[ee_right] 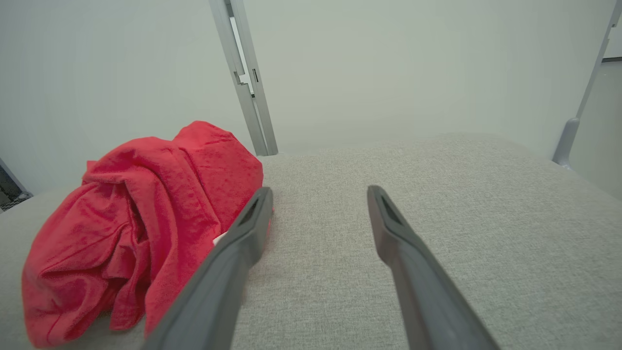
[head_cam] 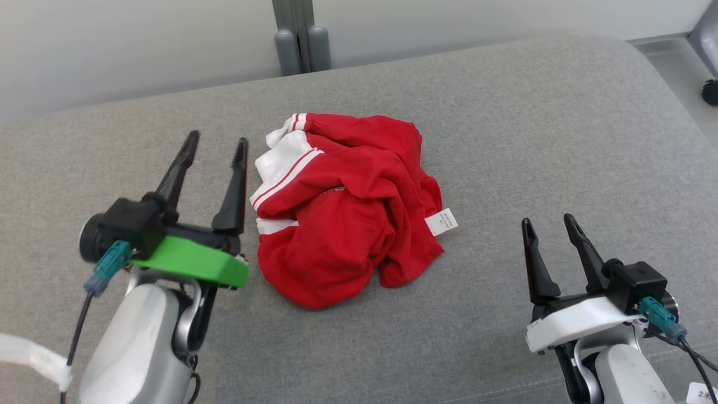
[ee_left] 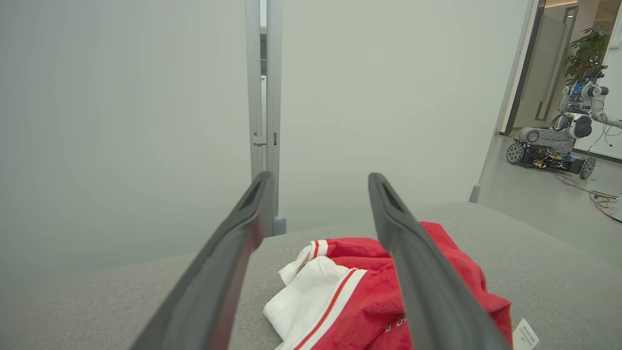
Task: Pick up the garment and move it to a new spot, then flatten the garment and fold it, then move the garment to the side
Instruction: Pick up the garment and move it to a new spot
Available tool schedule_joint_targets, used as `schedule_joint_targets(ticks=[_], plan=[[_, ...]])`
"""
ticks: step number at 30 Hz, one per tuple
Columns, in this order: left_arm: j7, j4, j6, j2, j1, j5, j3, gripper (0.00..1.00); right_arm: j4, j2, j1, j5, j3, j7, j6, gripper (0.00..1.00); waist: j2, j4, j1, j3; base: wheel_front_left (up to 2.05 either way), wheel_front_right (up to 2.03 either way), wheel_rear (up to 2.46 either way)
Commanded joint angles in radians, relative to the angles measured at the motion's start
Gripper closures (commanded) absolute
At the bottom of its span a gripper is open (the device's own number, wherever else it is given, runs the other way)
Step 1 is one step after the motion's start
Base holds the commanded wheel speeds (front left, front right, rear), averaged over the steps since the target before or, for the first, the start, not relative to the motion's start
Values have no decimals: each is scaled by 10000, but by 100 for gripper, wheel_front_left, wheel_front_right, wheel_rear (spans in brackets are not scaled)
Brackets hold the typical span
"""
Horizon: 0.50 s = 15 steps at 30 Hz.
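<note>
The garment [head_cam: 342, 207] lies in a crumpled red heap mid-way across the grey cushion [head_cam: 561, 112]; the left gripper [head_cam: 217, 140] hangs just beside its white-trimmed edge, fingers spread wide and empty; the right gripper [head_cam: 548, 220] sits well off on the other side, parted too — nothing in it. The trouble I'd expect: a pinch into that bundle catches several layers at once, or only the small white tag [head_cam: 441, 222], so it comes up balled — or slips free.
</note>
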Motion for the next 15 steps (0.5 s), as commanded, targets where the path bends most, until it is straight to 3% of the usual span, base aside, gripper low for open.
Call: schedule_joint_targets(ticks=[1, 9, 15], plan=[[-28, -169, 59, 92, 450, 128, 305, 0, -29, -10, 186, -74, -1, -32, -10, 0, 0, 251, 0, -255, 0, 0, 0], [-19, -1451, 100, -6, 2798, 983, 2362, 0, -117, -10, 424, -188, 71, -32, -10, 0, 0, 582, 0, -723, 0, 0, 0], [-19, -1819, -113, -459, 4301, 1259, 3565, 0, -133, -8, 590, -277, 96, -31, -10, 0, 0, 793, 0, -962, 0, 0, 0]])
